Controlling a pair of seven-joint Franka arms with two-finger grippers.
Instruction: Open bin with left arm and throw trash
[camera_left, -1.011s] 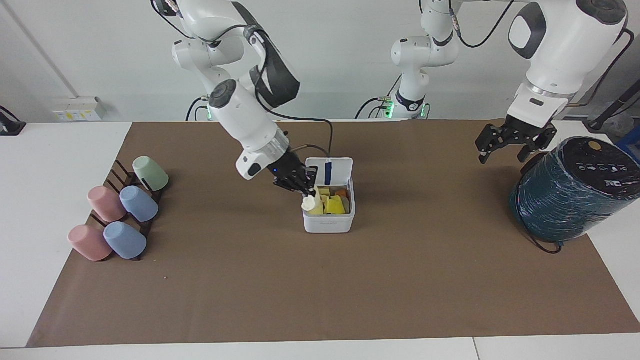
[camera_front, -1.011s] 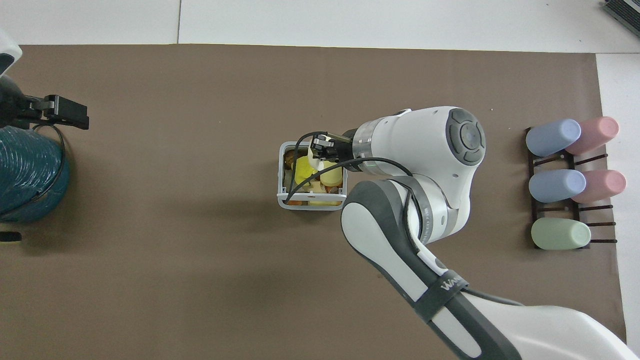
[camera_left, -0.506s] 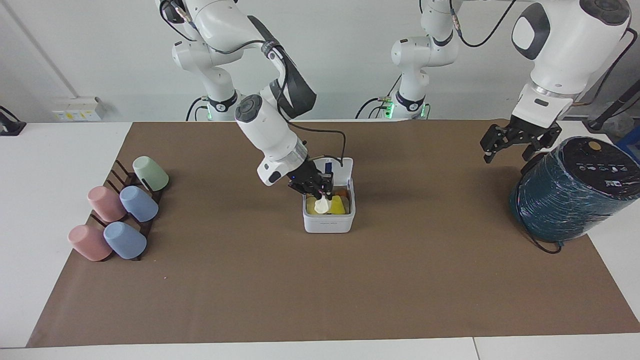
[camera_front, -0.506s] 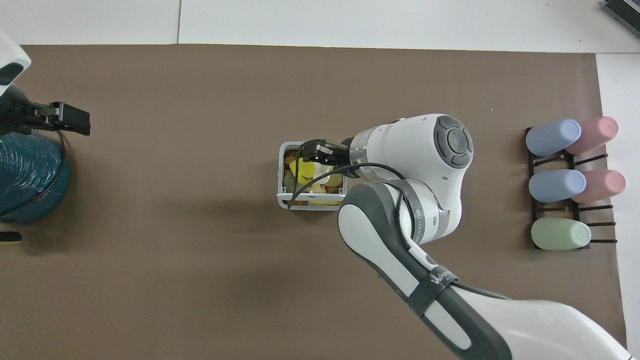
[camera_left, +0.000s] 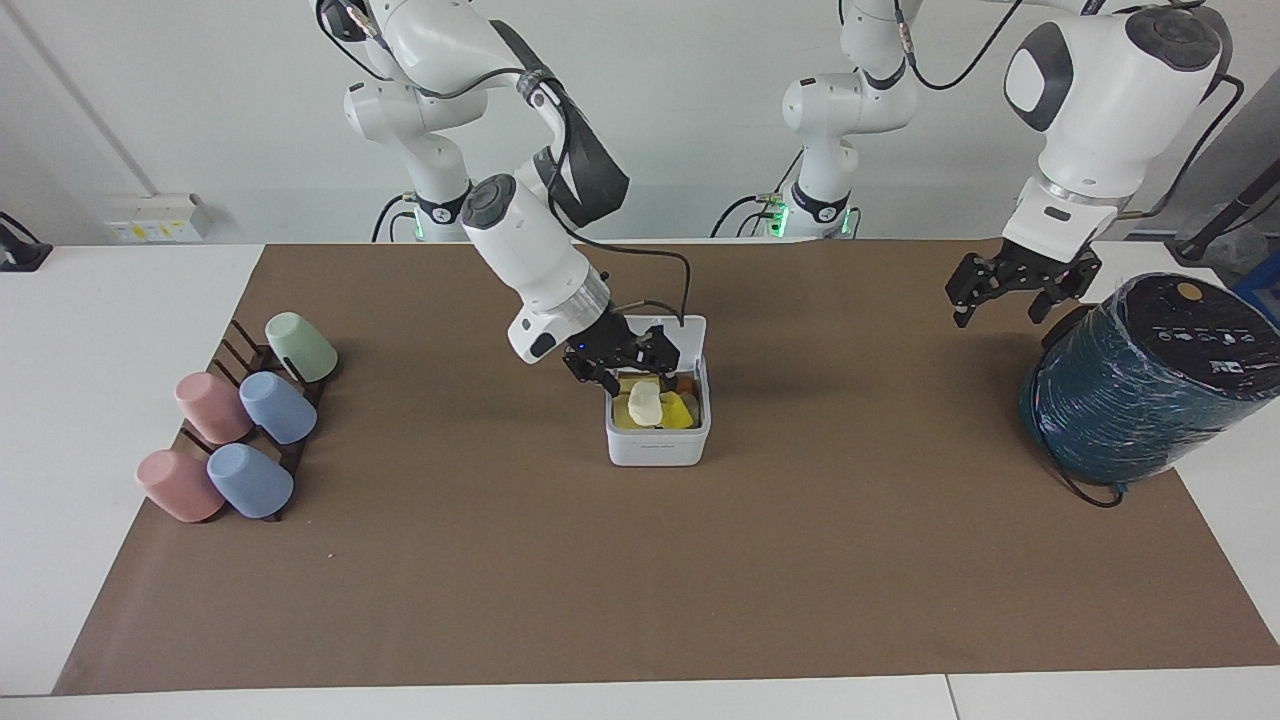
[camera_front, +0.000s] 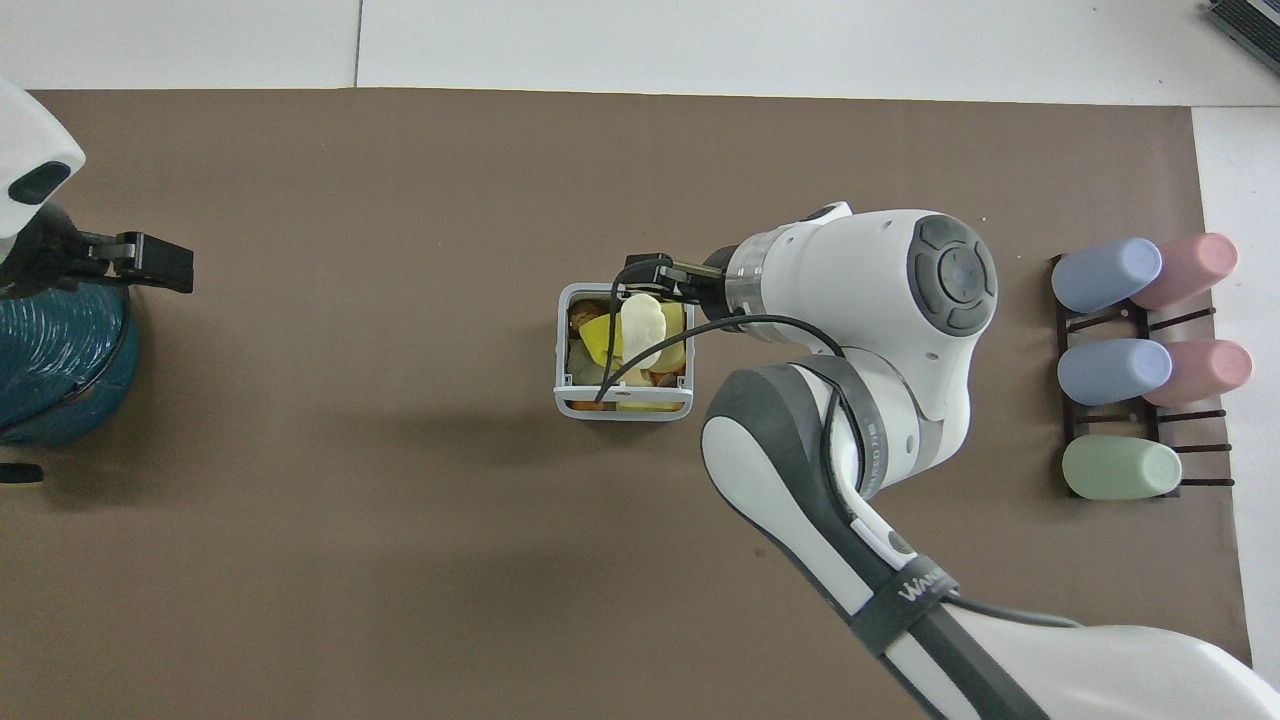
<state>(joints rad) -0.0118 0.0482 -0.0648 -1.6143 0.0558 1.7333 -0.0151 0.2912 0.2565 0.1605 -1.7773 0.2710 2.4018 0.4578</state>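
The white bin (camera_left: 657, 447) (camera_front: 562, 352) stands mid-mat with its lid (camera_left: 692, 334) tipped up and back. Inside it, a cream-white oval piece of trash (camera_left: 645, 400) (camera_front: 641, 331) lies on top of yellow pieces (camera_left: 678, 412) (camera_front: 597, 338). My right gripper (camera_left: 626, 364) (camera_front: 652, 287) hangs open just over the bin's rim on the right arm's side, and the cream piece is free of its fingers. My left gripper (camera_left: 1003, 298) (camera_front: 158, 262) hangs open above the mat beside the teal cylinder and holds nothing.
A large dark teal wrapped cylinder (camera_left: 1150, 385) (camera_front: 52, 365) with a trailing black cable stands at the left arm's end of the table. A dark rack with several pastel cups (camera_left: 240, 425) (camera_front: 1130, 362) lies at the right arm's end.
My right gripper carried the cream piece over the bin and opened, and the piece dropped onto the yellow ones. The left gripper shifted slightly beside the cylinder.
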